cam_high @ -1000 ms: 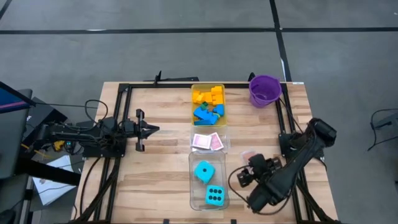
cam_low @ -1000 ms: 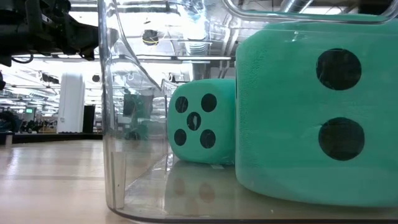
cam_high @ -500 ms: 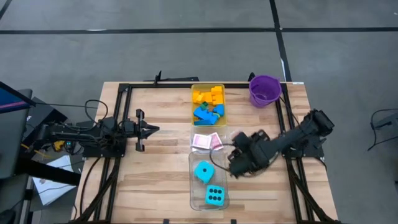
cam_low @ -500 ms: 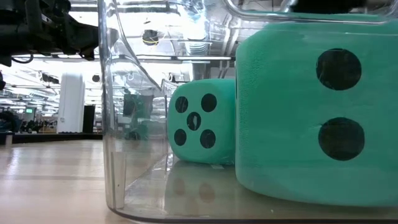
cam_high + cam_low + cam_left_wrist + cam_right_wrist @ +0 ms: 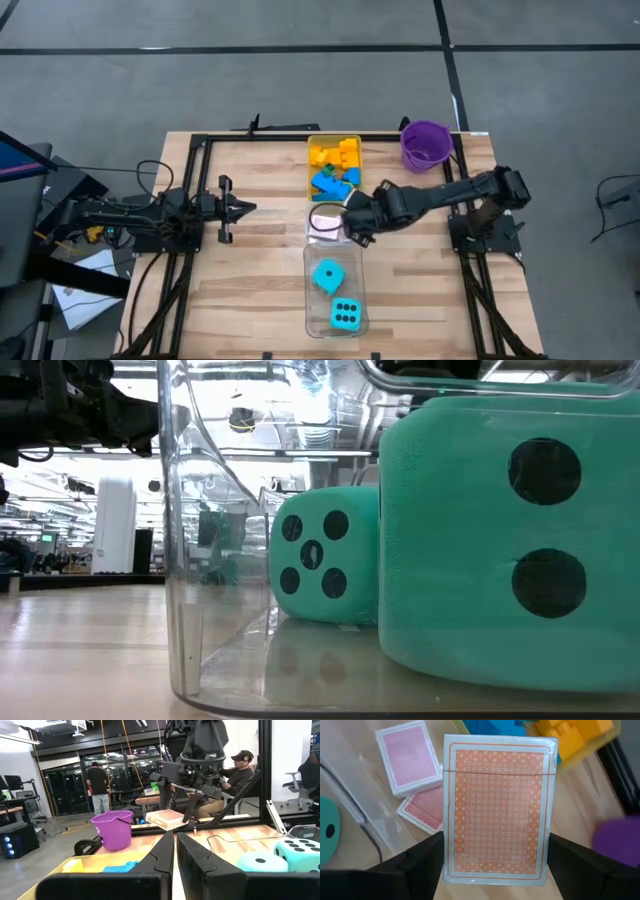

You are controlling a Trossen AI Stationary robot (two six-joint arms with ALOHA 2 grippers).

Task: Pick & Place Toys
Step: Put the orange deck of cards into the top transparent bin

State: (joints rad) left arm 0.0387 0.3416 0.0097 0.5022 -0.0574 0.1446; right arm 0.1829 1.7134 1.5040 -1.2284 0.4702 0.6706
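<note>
Grey floor (image 5: 200, 70) with dark seams; beyond, possibly glass doors (image 5: 107, 780) (dim hall).

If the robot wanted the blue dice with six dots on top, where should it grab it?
Probably from straight above, closing the jaws on two opposite side faces of the six-dot dice. It sits square inside the clear tray, whose walls stand close beside it, so a sideways approach looks blocked. The other dice lies right next to it, leaving little room to come down. Its fuzzy faces look soft, so a gentle squeeze may do.

Glossy wrapped card deck (image 5: 495, 810), clear plastic tray (image 5: 185, 560), wooden table (image 5: 250, 290)
</note>
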